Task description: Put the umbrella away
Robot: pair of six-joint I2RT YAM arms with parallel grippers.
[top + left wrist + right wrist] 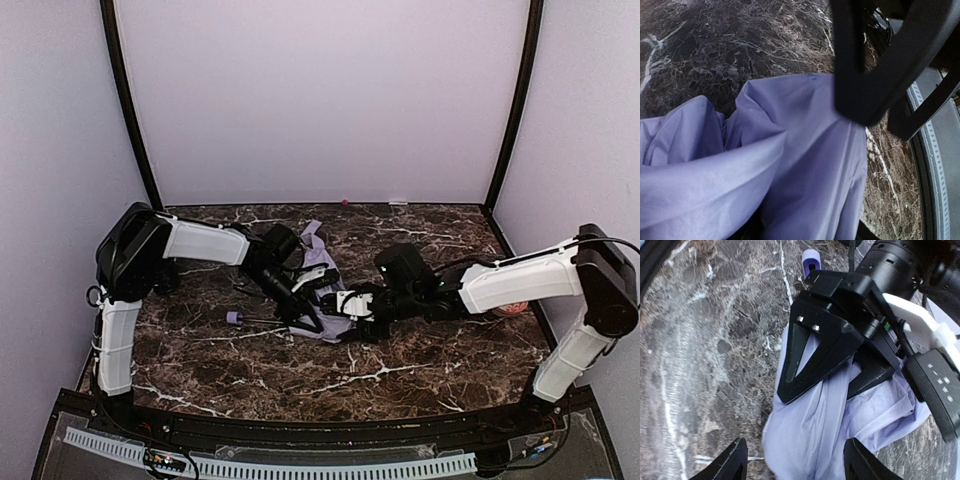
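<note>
The left pincer (817, 397) is closed on a bunched fold of the umbrella (790, 165), and the taut creases running to its fingers suggest it is holding the lavender canopy gathered so that it cannot spread. The right pincer (797, 460) faces it with jaws standing open, the loose fabric lying between its fingertips unpinched, probably ready to take a fresh bite for folding. The umbrella lies collapsed mid-worktop (400, 370), its fabric directly under both pincers, while its small lavender handle (234, 318) points left, just beyond the left pincer and untouched.
</note>
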